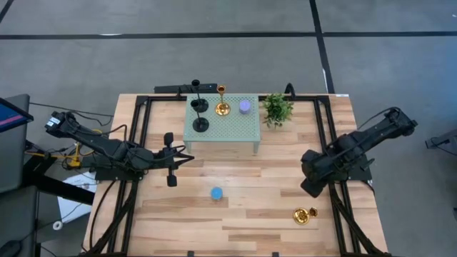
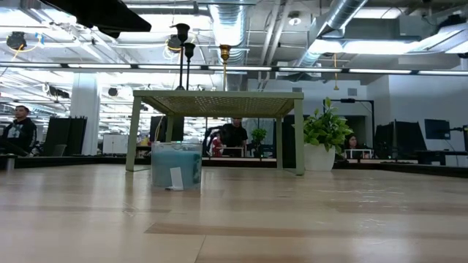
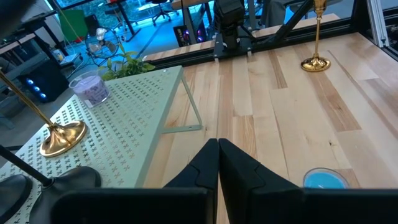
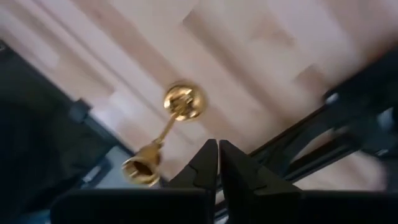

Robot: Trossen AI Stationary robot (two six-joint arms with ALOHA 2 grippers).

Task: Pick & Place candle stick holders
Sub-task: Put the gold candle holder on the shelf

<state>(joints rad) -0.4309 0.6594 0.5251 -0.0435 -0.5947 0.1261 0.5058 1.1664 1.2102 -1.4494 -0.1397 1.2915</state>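
Two black candle stick holders (image 1: 196, 96) (image 1: 201, 123) and a gold one (image 1: 222, 107) stand on their round bases on a small green stand (image 1: 232, 132). A second gold holder (image 1: 305, 215) stands upright on the table near the front right; the right wrist view shows it from above (image 4: 181, 102). My right gripper (image 1: 312, 188) hangs shut above the table, pointing down, just to the far side of that holder and clear of it (image 4: 217, 149). My left gripper (image 1: 187, 156) is shut, level, in front of the stand's left corner (image 3: 219, 149).
A purple candle (image 1: 245, 106) sits on the stand, and a potted plant (image 1: 277, 108) stands right of it. A blue candle (image 1: 216, 193) is on the table's middle, toward the front. Black frame rails (image 1: 335, 214) run along both sides. People show in the room behind.
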